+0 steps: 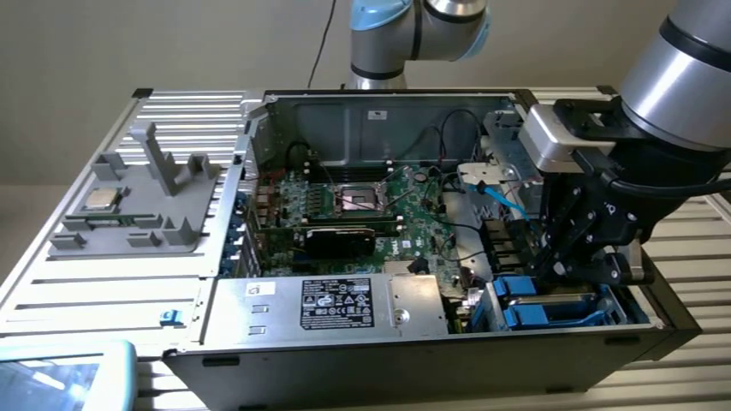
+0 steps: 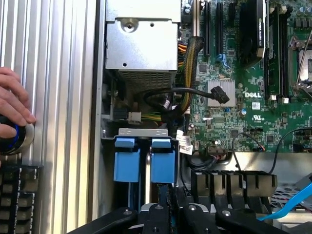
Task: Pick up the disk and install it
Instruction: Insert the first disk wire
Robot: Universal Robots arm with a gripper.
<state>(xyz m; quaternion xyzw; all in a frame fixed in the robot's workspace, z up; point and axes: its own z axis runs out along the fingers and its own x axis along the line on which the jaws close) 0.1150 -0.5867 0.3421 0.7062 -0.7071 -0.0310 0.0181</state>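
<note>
The gripper (image 1: 574,272) is hanging low over the drive bay at the front corner of the open computer case (image 1: 457,347), on the exterior view's right. Its fingers are sitting nearly closed, and whether they are clamping anything cannot be made out, since their tips are hiding behind the black linkage. The disk (image 1: 546,306) is sitting in that bay directly beneath the gripper, its bright blue carrier showing as two blue blocks side by side; in the wrist view the same blue tabs (image 2: 162,159) are standing just beyond the gripper's black links. A loose blue cable (image 1: 502,201) is trailing near the bay. The power supply (image 1: 334,304), a silver box with a black label, is lying beside the bay along the case's front edge, and the green motherboard (image 1: 377,205) is filling the middle of the case. A grey fixture (image 1: 137,205) holding a small silver CPU chip (image 1: 104,199) is resting well apart on the slatted table (image 1: 92,291), and a person's hand (image 2: 13,105) is resting on a round knob (image 2: 19,139) at the wrist view's left edge.
</note>
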